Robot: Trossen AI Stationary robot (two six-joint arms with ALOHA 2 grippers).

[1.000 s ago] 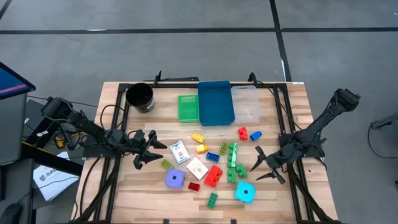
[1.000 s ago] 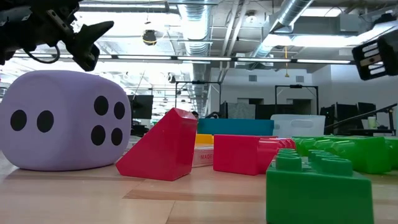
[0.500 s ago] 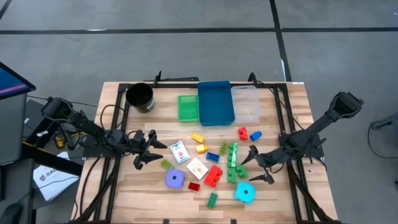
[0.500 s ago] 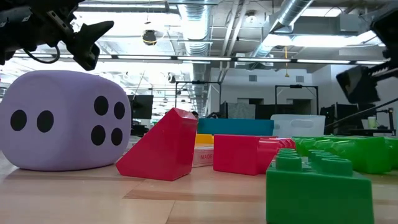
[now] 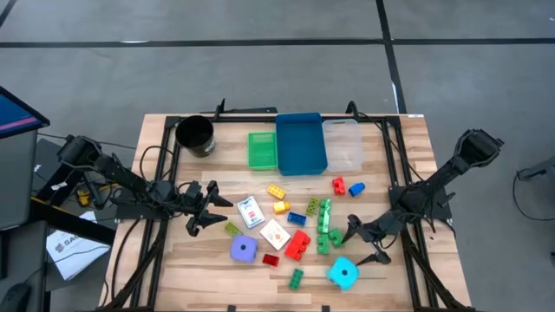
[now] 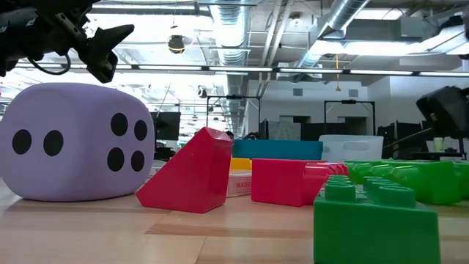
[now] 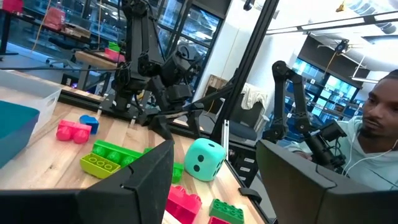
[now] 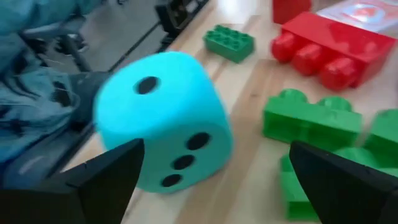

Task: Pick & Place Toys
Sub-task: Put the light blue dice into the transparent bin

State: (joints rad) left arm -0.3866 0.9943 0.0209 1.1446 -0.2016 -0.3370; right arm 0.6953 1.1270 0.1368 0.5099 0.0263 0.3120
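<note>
**Right gripper spread beside the cyan die**

The right gripper [image 5: 365, 243] hangs low with its fingers [image 8: 102, 177] spread wide, just beside the cyan foam die [image 5: 343, 274] and holding nothing. The die sits on the wooden table [image 5: 399, 147], near a small green brick [image 5: 297, 277]. The left gripper [image 5: 208, 208] waits, parted and empty, well across the bricks from the die, near the purple die [image 5: 244, 250].

Matt foam cyan die [image 8: 163, 118], glossy plastic bricks [image 8: 326, 55], wood table [image 5: 392, 277]
</note>
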